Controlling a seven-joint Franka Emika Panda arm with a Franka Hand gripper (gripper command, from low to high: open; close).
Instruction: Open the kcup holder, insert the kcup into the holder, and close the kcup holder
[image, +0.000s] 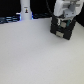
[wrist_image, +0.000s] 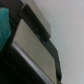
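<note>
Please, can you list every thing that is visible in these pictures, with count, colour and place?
kcup holder: not clearly seen in either view.
white object: 1, white, bottle-shaped, at the back on the exterior view's left.
table: 1, white, fills most of the exterior view.
teal patch: 1, at the wrist view's edge; too blurred to identify.
kcup: not clearly seen in either view.
gripper: 1, white arm with black fingers above the table; jaws too blurred to judge.
</note>
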